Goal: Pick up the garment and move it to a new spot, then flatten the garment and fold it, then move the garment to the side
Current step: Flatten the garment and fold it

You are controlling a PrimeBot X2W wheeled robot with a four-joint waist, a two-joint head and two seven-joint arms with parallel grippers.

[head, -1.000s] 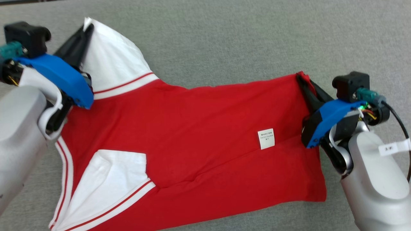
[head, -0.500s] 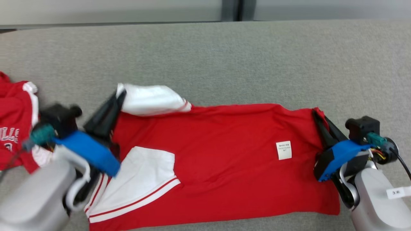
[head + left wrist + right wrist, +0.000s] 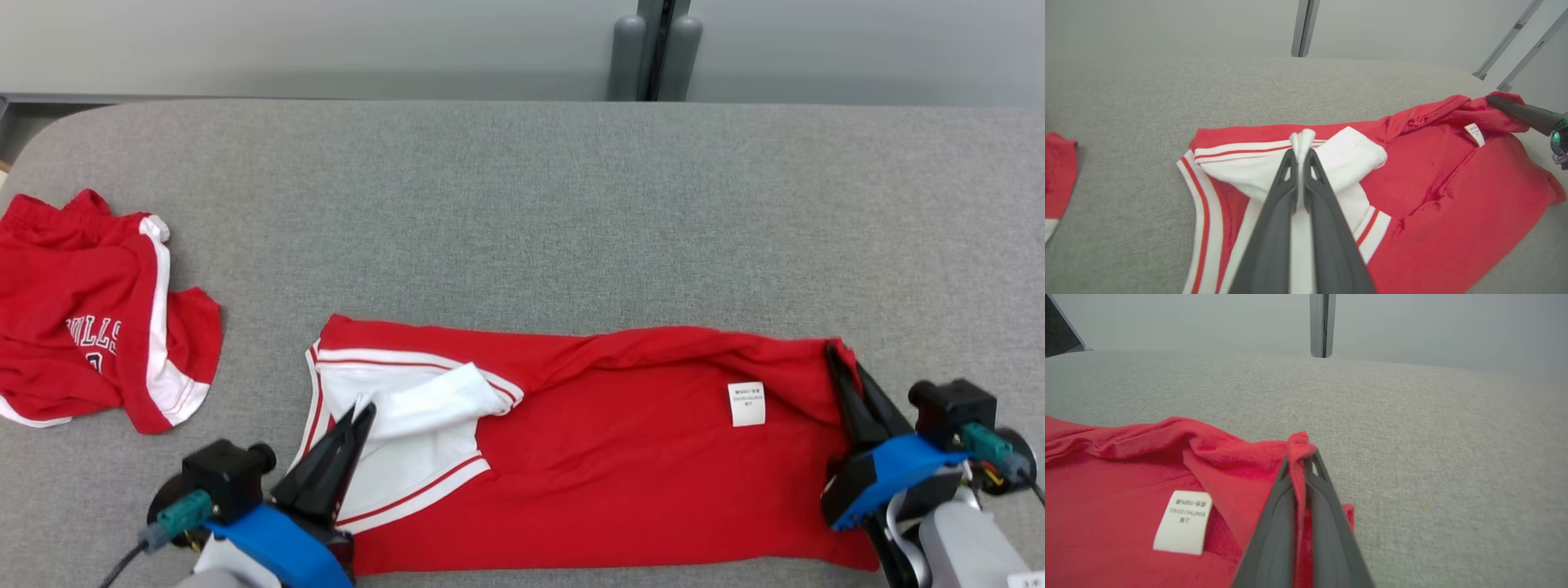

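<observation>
The garment is a red shirt with white, red-striped sleeves, spread sideways along the near edge of the grey table; a white care label shows on it. My left gripper is shut on a white sleeve, folded in over the shirt's left end. In the left wrist view the white cloth sticks out between the closed fingers of the left gripper. My right gripper is shut on the shirt's red hem corner at the right end. The right wrist view has that red corner pinched in the right gripper.
A second red garment with white trim and lettering lies crumpled at the table's left edge. Behind the table stands a pale wall with a grey post. The far half of the table is bare grey felt.
Both grippers have drawn toward the near edge with the cloth still pinched, the left much farther than the right, folding a white sleeve in over the shirt's left end. The left sleeve now lies on top. The head camera has tilted up.
</observation>
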